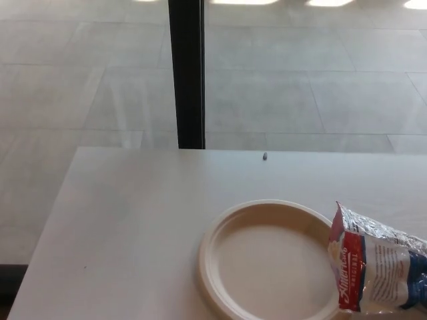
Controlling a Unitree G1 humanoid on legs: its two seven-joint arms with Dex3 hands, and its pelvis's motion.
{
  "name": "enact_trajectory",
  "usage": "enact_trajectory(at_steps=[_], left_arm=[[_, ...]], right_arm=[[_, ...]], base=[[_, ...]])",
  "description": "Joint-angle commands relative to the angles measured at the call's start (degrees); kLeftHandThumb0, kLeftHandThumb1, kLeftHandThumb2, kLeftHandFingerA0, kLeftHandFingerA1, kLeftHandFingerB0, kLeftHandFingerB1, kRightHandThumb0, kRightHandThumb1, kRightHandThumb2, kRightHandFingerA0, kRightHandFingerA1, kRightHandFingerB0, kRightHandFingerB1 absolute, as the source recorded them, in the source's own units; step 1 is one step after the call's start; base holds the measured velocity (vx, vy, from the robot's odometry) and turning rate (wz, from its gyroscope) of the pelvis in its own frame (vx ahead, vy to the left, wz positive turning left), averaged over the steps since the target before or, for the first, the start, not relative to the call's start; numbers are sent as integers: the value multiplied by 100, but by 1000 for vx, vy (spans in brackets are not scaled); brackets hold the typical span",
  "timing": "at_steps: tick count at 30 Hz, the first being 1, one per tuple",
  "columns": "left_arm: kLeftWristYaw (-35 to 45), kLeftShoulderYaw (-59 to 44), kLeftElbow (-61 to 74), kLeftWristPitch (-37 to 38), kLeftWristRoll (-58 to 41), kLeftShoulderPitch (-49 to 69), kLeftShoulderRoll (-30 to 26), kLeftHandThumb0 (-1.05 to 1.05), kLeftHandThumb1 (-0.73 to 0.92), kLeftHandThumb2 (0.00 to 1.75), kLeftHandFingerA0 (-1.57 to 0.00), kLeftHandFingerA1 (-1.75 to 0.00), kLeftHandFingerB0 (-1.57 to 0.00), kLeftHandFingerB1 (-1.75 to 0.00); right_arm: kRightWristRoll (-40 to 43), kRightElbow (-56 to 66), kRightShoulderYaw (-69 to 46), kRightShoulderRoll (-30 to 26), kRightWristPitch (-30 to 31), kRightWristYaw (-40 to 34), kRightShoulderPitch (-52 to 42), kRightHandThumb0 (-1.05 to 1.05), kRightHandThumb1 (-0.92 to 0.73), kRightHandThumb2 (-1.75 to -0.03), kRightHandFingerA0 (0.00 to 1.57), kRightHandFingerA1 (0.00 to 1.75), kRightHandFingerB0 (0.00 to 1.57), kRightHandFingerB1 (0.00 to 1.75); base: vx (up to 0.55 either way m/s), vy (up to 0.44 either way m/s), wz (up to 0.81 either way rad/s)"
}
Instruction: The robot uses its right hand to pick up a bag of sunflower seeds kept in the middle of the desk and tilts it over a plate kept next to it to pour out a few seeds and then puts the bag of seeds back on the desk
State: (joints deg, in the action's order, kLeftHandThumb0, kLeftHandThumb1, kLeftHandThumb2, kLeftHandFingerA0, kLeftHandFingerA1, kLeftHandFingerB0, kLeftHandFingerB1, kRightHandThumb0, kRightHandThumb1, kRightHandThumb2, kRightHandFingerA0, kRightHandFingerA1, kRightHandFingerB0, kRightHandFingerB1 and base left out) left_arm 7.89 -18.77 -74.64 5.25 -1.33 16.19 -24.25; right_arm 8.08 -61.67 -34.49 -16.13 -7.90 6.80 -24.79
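Observation:
A bag of sunflower seeds (377, 263), white with a red band and a silvery crumpled top, sits at the lower right of the head view. Its left end overlaps the right rim of a round cream plate (220, 233) on the white desk (133, 213). The plate looks empty. Whether the bag rests on the desk or is held up I cannot tell, since its right end runs out of the picture. Neither of my hands shows.
One small dark speck, perhaps a seed (265, 157), lies near the desk's far edge. Beyond the desk a black vertical post (187, 73) stands against the glass, with a tiled floor behind. The desk's left edge runs diagonally at the picture's left.

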Motion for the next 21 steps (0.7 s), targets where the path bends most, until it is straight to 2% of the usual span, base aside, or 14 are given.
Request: enact_trajectory(at_steps=[1, 7, 8, 9, 10, 12, 13, 14, 15, 16, 18, 19, 20, 21], left_arm=[[212, -170, -163, 281, -160, -28, -187, -71, 56, 94, -56, -62, -34, -50], [348, -452, -181, 290, -373, -6, -128, -73, 57, 91, -50, -59, -30, -49], [382, -492, -182, 264, -387, -9, -130, -71, 70, 61, -55, -47, -34, -36], [376, -501, -183, 258, -380, -8, -133, -76, 58, 93, -51, -59, -27, -47], [382, -523, -187, 232, -382, -15, -139, -73, 71, 62, -60, -48, -32, -35], [410, -540, -171, 262, -374, -7, -136, -73, 72, 62, -60, -53, -33, -36], [386, -501, -173, 256, -322, -11, -143, -74, 73, 62, -57, -48, -32, -35], [394, -482, -177, 248, -287, -14, -149, -76, 59, 94, -50, -59, -27, -48], [402, -491, -181, 257, -289, -15, -145, -76, 60, 95, -52, -59, -28, -48], [411, -502, -171, 270, -301, -11, -142, -73, 58, 95, -52, -61, -29, -49], [401, -472, -159, 313, -273, 1, -145, -78, 61, 96, -54, -62, -31, -49], [416, -443, -150, 326, -251, 5, -155, -73, 74, 63, -60, -53, -34, -37], [386, -409, -154, 318, -220, 37, -141, -74, 60, 97, -50, -61, -24, -49], [405, -423, -142, 336, -241, 52, -142, -73, 75, 62, -61, -59, -31, -37]], right_arm=[[1147, -327, -901, -282, -538, 567, 285, -88, -56, -87, 0, 0, 6, 15], [1605, -328, -1674, -515, -297, 358, 596, -103, -66, -95, 0, 0, 0, 2], [1601, -396, -1742, -612, -217, 283, 682, -102, -68, -98, 0, 0, 0, 3], [1608, -425, -1784, -655, -188, 224, 742, -101, -67, -99, 0, 0, 0, 6], [1674, -459, -1904, -754, -126, 102, 891, -94, -63, -98, 0, 4, 0, 13], [1845, -388, -2156, -881, -157, -96, 1185, -91, -60, -98, 0, 6, 0, 18], [1785, -228, -2134, -887, -218, -200, 1256, -81, -59, -101, 0, 17, 0, 25], [1710, 135, -2122, -905, -358, -429, 1477, -89, -63, -100, 0, 7, 0, 16], [1721, 448, -2138, -878, -361, -386, 1556, -79, -78, -62, 0, 10, 0, 9], [1768, 851, -2106, -840, -326, -126, 1553, -102, -71, -97, 0, 1, 0, 0], [1648, 1511, -1954, -774, -252, -49, 1472, -101, -69, -98, 0, 3, 0, 0], [1620, 1707, -1881, -831, -206, 61, 1518, -100, -70, -97, 0, 1, 0, 0], [1357, 1963, -1687, -946, -244, 25, 1492, -103, -70, -101, 0, 0, 0, 0], [1402, 2119, -1677, -971, -352, 98, 1610, -100, -64, -98, 0, 0, 0, 0]], base=[[0, 0, 0], [0, 0, 0], [0, 0, 0], [0, 0, 0], [0, 0, 0], [0, 0, 0], [0, 0, 0], [0, 0, 0], [0, 0, 0], [0, 0, 0], [-1, 0, 3], [0, 0, 0], [2, -2, 8], [0, 0, 0]])
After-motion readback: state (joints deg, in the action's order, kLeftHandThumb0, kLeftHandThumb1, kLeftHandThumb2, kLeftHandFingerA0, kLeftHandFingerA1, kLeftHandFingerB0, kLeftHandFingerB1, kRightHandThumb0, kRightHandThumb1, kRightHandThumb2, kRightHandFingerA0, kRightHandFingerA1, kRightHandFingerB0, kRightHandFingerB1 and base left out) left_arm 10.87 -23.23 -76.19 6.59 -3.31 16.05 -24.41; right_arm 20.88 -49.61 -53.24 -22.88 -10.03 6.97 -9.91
